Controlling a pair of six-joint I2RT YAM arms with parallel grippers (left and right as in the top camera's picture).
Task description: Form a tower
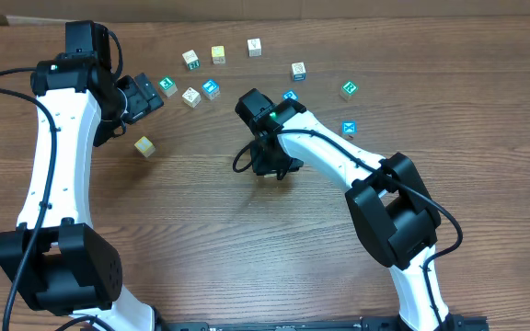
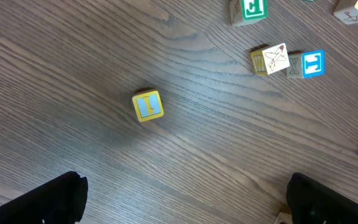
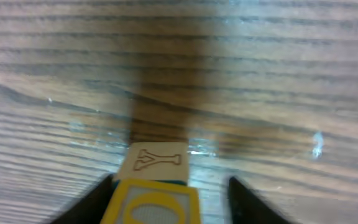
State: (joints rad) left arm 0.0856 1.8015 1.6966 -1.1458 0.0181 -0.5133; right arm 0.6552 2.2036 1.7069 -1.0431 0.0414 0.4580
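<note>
In the right wrist view the tower shows as a yellow-framed cube (image 3: 157,202) at the bottom edge, with a pale wood cube engraved Y (image 3: 159,160) right beyond it. My right gripper (image 3: 169,183) straddles them. Its left finger (image 3: 89,202) lies against the yellow cube and its right finger (image 3: 250,202) stands clear of it, so the jaws are open. From overhead the right gripper (image 1: 274,164) covers the stack. My left gripper (image 1: 144,97) hangs wide open over bare wood (image 2: 188,199), holding nothing.
A lone yellow cube (image 1: 144,146) (image 2: 148,106) lies near the left arm. Several loose cubes are spread along the back, among them a green one (image 1: 167,85), a pale one (image 1: 190,96), a blue one (image 1: 211,89) and another blue one (image 1: 349,128).
</note>
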